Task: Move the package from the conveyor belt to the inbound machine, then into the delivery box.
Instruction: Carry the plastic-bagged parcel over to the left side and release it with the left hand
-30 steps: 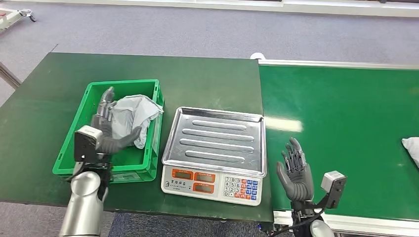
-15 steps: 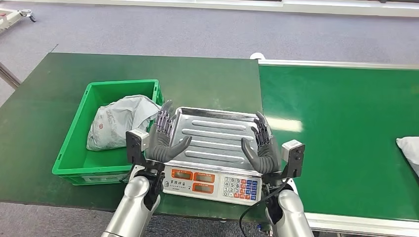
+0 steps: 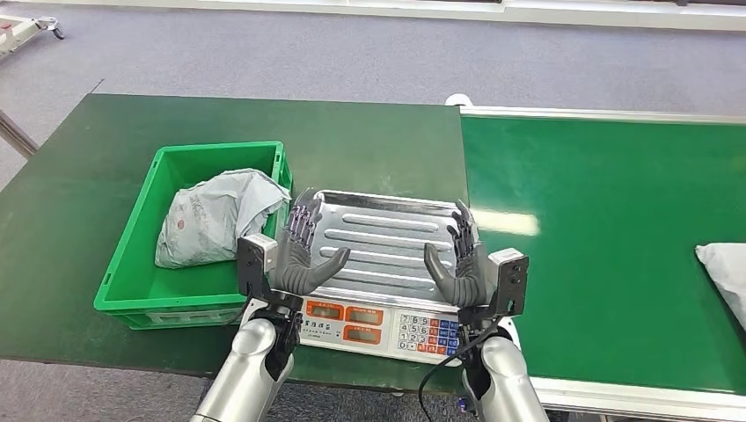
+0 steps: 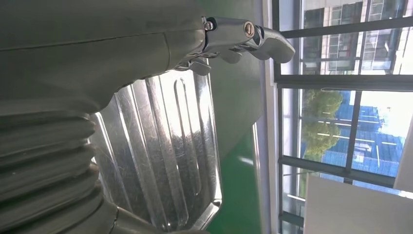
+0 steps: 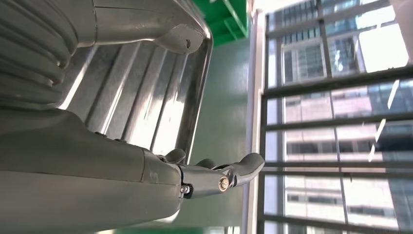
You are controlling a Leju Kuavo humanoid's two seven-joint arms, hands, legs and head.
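From the head view, a crumpled grey plastic mailer package (image 3: 214, 216) lies inside the green plastic delivery box (image 3: 132, 303) on the dark green table (image 3: 70, 176), so that parcel looks to have finished its route. Just beside the box stands the inbound machine, a white electronic scale with a ribbed steel tray (image 3: 387, 230) and a keypad front; the tray carries nothing. The left hand (image 3: 301, 251) and the right hand (image 3: 461, 262) hover above the tray's near edge, palms facing each other, fingers spread apart and holding nothing. On the bright green conveyor belt (image 3: 598, 237) a second pale package (image 3: 723, 268) sits at the far right, cut off by the frame, well apart from both hands; judging from this, a fresh cycle is left to do: pick it up, weigh it, box it.

In the left wrist view, the grey ribbed cover and thumb (image 4: 253, 39) of the left hand stand over the shiny tray (image 4: 170, 146); the darker fingers reach out past it, though nothing is in the hand.

In the right wrist view, the right hand's thumb (image 5: 229, 176) reaches past the tray's rim (image 5: 197, 107), with a corner of the green box (image 5: 221, 19) beyond. The scale's display is too small to read.
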